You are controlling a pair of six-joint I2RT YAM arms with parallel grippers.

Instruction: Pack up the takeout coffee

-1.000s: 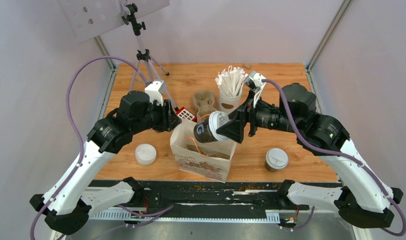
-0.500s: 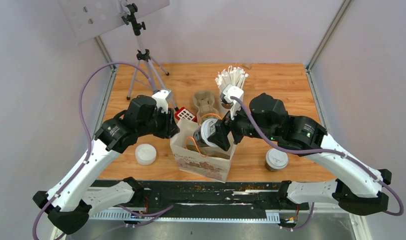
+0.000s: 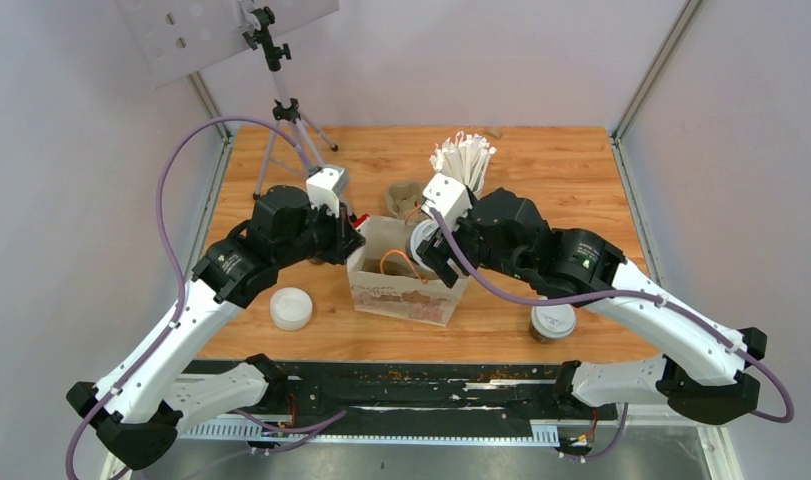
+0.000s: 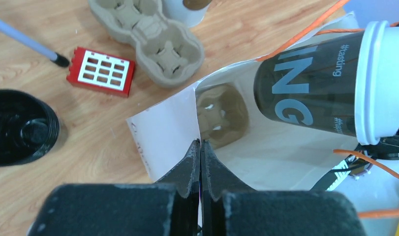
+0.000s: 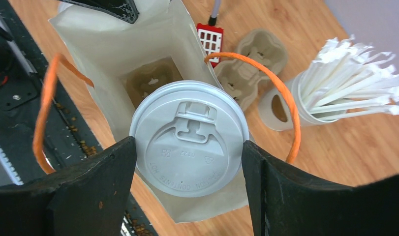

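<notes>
Top view: most of the held cup point(image 3: 422, 240) is hidden by the right arm. Only a slice of its white lid is seen, at the open mouth of the paper bag point(image 3: 406, 295). How far inside the bag it sits cannot be told.

The right hand point(image 5: 188, 147) is seen best in the right wrist view. Its fingers are spread wide and closed on the cup, one on each side of the lid rim. The dark cup body is hidden there under the lid. It is shown only in the left wrist view, its pale lettering partly cut off.

The left hand point(image 4: 201, 155) is fully closed, with the bag's left rim pinched between its tips. From above this grip is covered by the wrist.

A pulp tray insert point(image 5: 149, 81) at the bag's bottom is seen in both wrist views, and partly from above. The second cup point(image 3: 553, 320) stands on the bench point(image 3: 581, 180), lid on, right of the bag and partly overlapped by the right forearm. Orange handles point(image 5: 282, 93) are looped beside the held lid.

Behind the bag, a loose pulp tray point(image 4: 148, 37), a red block point(image 4: 101, 71) and a white cup of wrapped sticks point(image 3: 461, 170) are noted. A white disc point(image 3: 291, 308) lies left of the bag. A black round item point(image 4: 20, 128) is caught only by the left wrist camera; what it is cannot be made out.
</notes>
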